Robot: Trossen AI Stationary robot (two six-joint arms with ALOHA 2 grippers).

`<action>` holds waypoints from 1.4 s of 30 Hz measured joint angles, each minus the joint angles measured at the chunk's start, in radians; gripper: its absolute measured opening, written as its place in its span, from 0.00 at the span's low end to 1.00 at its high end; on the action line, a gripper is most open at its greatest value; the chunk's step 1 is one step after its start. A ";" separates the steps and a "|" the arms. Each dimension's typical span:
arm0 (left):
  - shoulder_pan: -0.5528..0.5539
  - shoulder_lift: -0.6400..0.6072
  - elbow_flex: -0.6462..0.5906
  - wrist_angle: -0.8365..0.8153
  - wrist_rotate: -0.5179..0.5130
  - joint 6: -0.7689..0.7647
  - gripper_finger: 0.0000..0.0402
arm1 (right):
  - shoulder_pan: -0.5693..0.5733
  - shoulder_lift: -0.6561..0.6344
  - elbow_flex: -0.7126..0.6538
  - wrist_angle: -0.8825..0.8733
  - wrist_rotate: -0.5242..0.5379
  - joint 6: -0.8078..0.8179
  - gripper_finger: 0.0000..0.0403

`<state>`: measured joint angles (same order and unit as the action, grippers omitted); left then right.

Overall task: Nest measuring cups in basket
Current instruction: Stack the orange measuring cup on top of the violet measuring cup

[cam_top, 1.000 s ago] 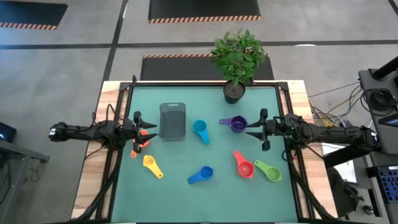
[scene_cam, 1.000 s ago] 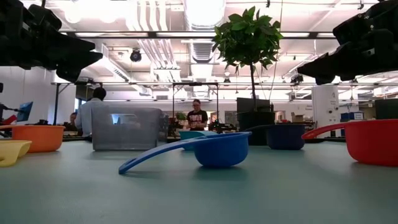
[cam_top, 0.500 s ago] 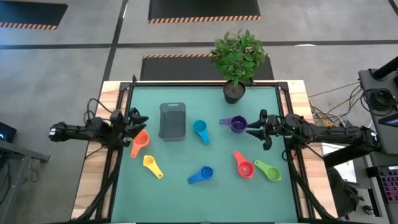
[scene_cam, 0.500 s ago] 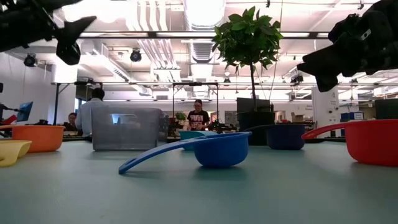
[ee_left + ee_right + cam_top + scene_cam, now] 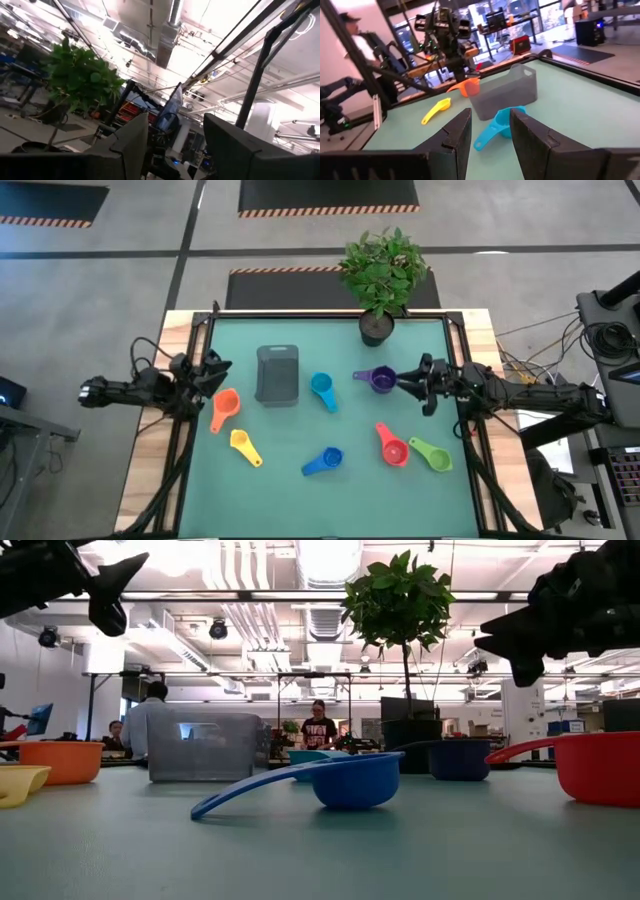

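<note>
Seven measuring cups lie on the green mat, bowls up: orange (image 5: 225, 408), yellow (image 5: 245, 446), blue (image 5: 323, 461), cyan (image 5: 322, 390), purple (image 5: 378, 379), red (image 5: 392, 446) and green (image 5: 430, 453). The dark grey basket (image 5: 277, 374) stands between the orange and cyan cups. My left gripper (image 5: 216, 368) is open and raised above the mat's left edge, just beyond the orange cup, tipped up toward the ceiling in its wrist view (image 5: 175, 145). My right gripper (image 5: 404, 383) is open and hangs in the air just right of the purple cup; its wrist view (image 5: 490, 135) looks across the cyan cup (image 5: 496, 126) to the basket (image 5: 505, 92).
A potted plant in a black pot (image 5: 377, 328) stands at the mat's far edge, behind the purple cup. The mat's near strip is bare. Black frame rails (image 5: 190, 430) run along both sides. People (image 5: 317, 727) stand in the room behind.
My left gripper has drawn back from over the orange cup toward the table's left edge, risen and tipped upward; the orange cup now shows whole on the mat. My right gripper has turned a little beside the purple cup.
</note>
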<state>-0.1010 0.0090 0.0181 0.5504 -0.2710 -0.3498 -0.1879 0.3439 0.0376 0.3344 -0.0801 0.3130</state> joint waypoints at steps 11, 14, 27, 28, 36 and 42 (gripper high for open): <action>0.000 0.002 0.000 0.010 -0.362 0.121 0.44 | 0.000 0.093 0.000 0.042 0.038 0.035 0.30; 0.000 0.006 0.000 0.004 -0.394 0.086 0.44 | 0.001 0.130 0.000 0.144 0.059 0.057 0.30; 0.000 0.103 0.065 -0.066 -0.306 0.083 0.44 | 0.029 0.291 0.070 0.416 0.056 -0.112 0.30; 0.000 0.111 0.079 -0.071 -0.306 0.105 0.44 | 0.029 0.296 0.082 0.415 0.054 -0.122 0.30; 0.000 0.177 0.185 -0.109 -0.309 0.284 0.44 | 0.042 0.313 0.131 0.412 0.047 -0.180 0.30; 0.000 0.213 0.276 -0.307 -0.286 0.286 0.44 | 0.087 0.394 0.183 0.411 0.117 -0.233 0.30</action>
<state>-0.1009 0.2224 0.2937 0.2429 -0.5575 -0.0638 -0.1004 0.7378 0.2206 0.7456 0.0374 0.0796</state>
